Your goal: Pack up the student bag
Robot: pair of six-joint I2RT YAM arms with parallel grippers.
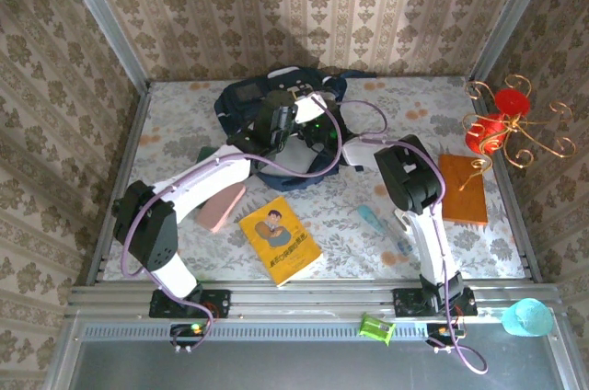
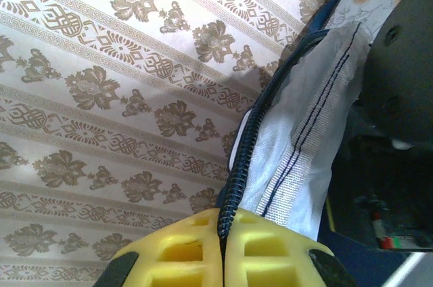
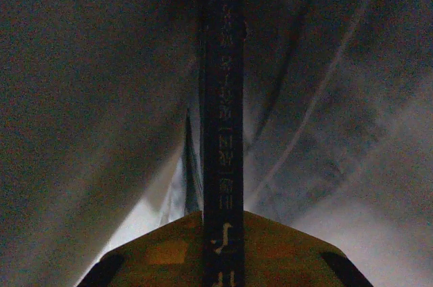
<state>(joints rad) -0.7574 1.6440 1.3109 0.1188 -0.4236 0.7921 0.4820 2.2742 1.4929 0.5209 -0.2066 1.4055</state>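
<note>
The bag (image 1: 241, 96) lies by the far edge of the table (image 1: 175, 123), near the middle. The left gripper (image 2: 222, 223) is pinched tight on the bag's zip edge (image 2: 245, 145). The right gripper (image 3: 222, 229) squeezes a thin dark book (image 3: 222, 97) with print on its spine, with dim cloth all round.

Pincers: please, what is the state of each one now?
Left pincer: closed on zip edge of large dark navy fabric backpack.
Right pincer: closed on thin dark book with printed spine.
</note>
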